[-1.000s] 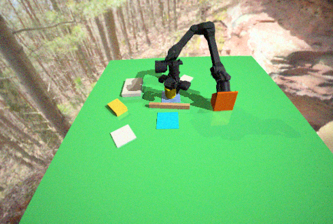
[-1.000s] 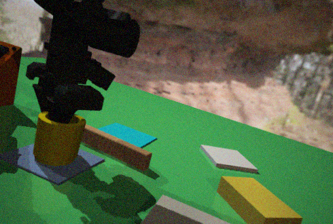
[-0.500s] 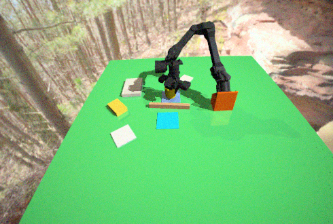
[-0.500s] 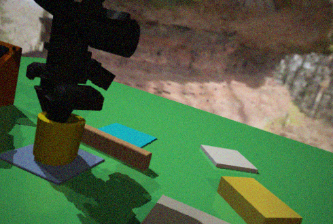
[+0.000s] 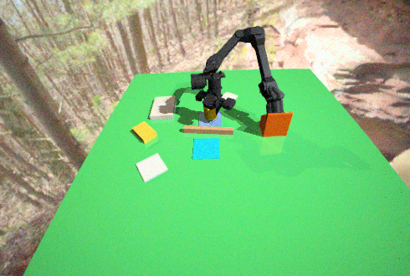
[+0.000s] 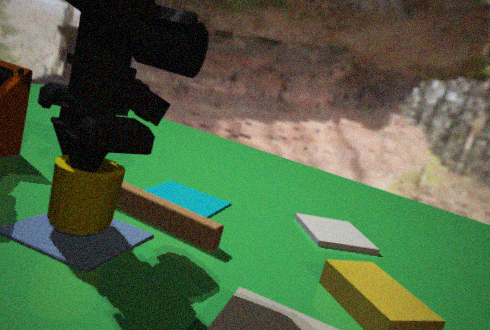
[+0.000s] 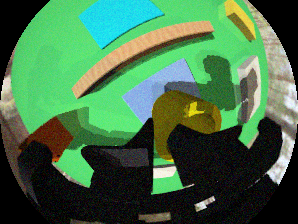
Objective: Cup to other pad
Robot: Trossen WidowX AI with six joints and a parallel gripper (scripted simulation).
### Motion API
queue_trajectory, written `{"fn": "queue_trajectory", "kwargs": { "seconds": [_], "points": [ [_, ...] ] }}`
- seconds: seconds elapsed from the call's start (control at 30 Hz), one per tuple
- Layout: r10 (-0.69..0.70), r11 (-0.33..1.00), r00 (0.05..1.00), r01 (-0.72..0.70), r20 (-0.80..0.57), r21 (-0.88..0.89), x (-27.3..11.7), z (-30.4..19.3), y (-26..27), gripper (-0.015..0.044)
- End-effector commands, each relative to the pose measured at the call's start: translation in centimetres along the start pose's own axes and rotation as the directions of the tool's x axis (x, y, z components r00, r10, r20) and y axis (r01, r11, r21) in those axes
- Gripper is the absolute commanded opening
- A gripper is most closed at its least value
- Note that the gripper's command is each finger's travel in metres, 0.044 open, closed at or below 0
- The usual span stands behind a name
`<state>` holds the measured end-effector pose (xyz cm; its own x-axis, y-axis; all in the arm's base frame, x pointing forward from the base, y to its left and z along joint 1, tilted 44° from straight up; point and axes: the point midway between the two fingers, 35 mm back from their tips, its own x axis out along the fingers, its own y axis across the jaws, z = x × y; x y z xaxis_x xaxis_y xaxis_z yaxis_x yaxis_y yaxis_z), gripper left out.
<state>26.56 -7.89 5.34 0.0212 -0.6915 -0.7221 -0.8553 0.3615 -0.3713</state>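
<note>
Presently the gripper (image 6: 82, 162) fingers are clamping the cup (image 6: 85, 198) rim on the grey-blue pad (image 6: 127, 236); carrying over the wooden bar (image 6: 172, 217) to the cyan pad (image 6: 187, 197) is pending.

The pincer (image 6: 86, 159) hides the inside of the cup (image 6: 85, 197), so no marbles show. The orange box (image 6: 12, 107) is cut off by the edge.

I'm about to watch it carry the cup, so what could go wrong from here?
1. The gripper pinches only the rim of the yellow cylindrical cup, so the cup could tilt or slip on lifting and spill marbles.
2. The brown wooden bar lies between the grey-blue pad and the cyan square pad; a low carry could clip it.
</note>
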Motion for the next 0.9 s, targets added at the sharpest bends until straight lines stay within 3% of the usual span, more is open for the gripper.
{"fn": "queue_trajectory", "kwargs": {
  "seconds": [0.0, 0.33, 0.87],
  "points": [
    [-0.010, 1.000, 1.000, 0.010, 0.012, 0.011, -1.6, 0.1, -0.3, 0.0000],
    [-0.009, 1.000, 1.000, 0.009, 0.008, 0.006, -4.5, 0.2, 0.3, 0.0000],
    [-0.004, 1.000, 1.000, 0.004, -0.003, -0.007, -4.2, 0.3, 0.8, 0.0000]
  ]
}}
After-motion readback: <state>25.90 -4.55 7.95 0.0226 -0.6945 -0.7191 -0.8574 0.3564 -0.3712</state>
